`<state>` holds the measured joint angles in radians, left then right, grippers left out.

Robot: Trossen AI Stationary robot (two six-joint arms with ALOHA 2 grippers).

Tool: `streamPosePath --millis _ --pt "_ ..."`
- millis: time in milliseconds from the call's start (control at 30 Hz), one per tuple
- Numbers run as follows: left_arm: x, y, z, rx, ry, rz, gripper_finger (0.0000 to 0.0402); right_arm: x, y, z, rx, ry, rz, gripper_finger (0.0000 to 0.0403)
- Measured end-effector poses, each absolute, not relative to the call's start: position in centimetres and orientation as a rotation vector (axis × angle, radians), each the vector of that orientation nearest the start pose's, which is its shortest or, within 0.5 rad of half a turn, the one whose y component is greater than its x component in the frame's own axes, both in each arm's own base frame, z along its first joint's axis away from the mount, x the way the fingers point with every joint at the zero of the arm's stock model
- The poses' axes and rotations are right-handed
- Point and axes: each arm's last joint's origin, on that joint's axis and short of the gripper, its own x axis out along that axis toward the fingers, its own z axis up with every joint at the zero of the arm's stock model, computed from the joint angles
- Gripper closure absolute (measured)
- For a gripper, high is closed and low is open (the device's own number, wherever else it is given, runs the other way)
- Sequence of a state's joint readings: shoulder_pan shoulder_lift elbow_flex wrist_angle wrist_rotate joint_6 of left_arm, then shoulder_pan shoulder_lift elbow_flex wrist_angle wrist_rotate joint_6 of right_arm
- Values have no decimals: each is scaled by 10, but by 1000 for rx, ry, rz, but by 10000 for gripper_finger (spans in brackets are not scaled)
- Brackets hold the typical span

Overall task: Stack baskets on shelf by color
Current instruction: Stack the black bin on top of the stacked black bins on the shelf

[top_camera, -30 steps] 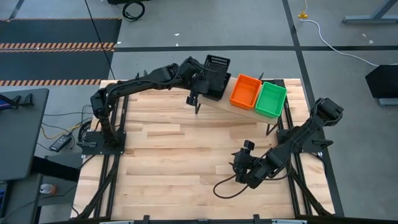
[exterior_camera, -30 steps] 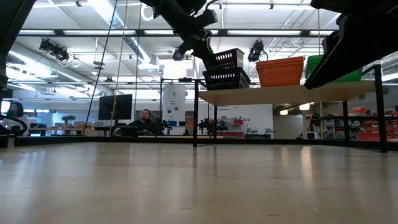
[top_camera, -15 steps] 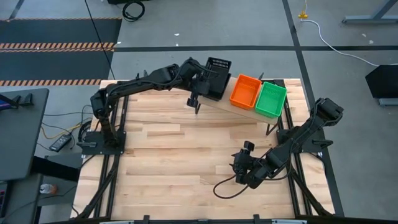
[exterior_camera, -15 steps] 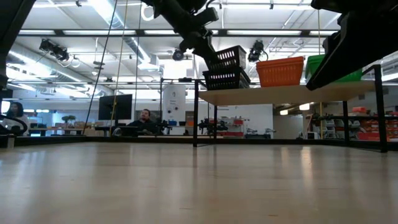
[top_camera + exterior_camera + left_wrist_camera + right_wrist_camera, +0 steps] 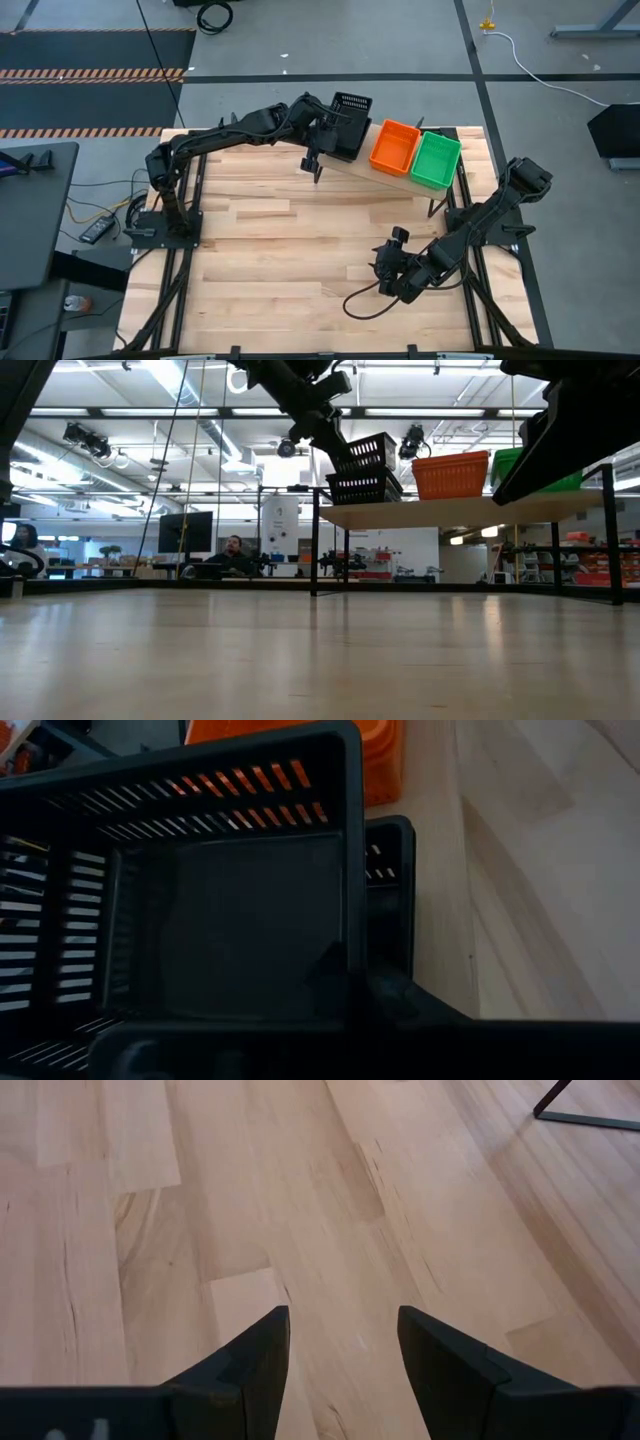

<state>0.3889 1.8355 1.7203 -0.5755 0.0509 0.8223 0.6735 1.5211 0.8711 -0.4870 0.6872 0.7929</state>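
Tilting black basket (image 5: 366, 452), left end effector (image 5: 330, 122), atop black stack (image 5: 365, 487)

A slatted wooden bench (image 5: 300, 250) is seen carrying a plank shelf (image 5: 450, 512) on thin black legs. On the shelf, a black basket stack (image 5: 365, 486) is set directly under the left pincer (image 5: 335, 125); an orange basket (image 5: 395, 146) stands beside it on the far side from the pincer, and a green basket (image 5: 436, 159) farther still.

Bright, even overhead light; sharp.
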Motion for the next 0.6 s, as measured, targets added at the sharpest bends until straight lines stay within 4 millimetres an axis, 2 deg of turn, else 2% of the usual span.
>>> streamPosePath --millis 600 --pt "383 156 328 607 762 38 395 228 158 185 109 777 -368 209"
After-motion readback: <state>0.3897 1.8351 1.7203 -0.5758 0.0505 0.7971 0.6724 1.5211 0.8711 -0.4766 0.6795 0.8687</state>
